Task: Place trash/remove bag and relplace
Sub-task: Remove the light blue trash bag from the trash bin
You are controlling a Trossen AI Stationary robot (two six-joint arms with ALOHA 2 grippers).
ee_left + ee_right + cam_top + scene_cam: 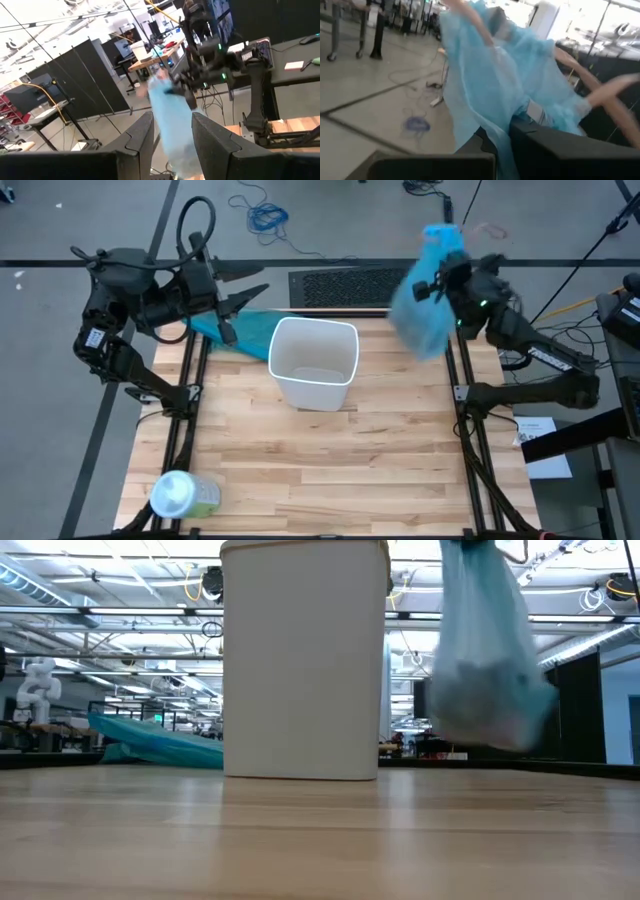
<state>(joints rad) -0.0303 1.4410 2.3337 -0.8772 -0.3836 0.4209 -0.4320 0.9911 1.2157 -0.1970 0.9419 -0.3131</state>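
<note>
One white bin (315,363), one pale light-blue bag (425,305), one teal-green bag (235,332), one pale-green container (183,495), two tools, one tabletop (330,460).

An open workshop hall under bright ceiling light

A grey concrete floor (60,470) surrounds the pale wooden counter (320,460), with dark seams running across it and a loose blue cable (262,215) coiled on it. A black floor mat (345,287) lies just beyond the counter's far edge. Overhead, exposed beams and long strip lights (120,590) run across the ceiling. Dark partition panels (75,80) stand in a row, and other work tables (150,55) carrying equipment sit deeper in the room.
</note>
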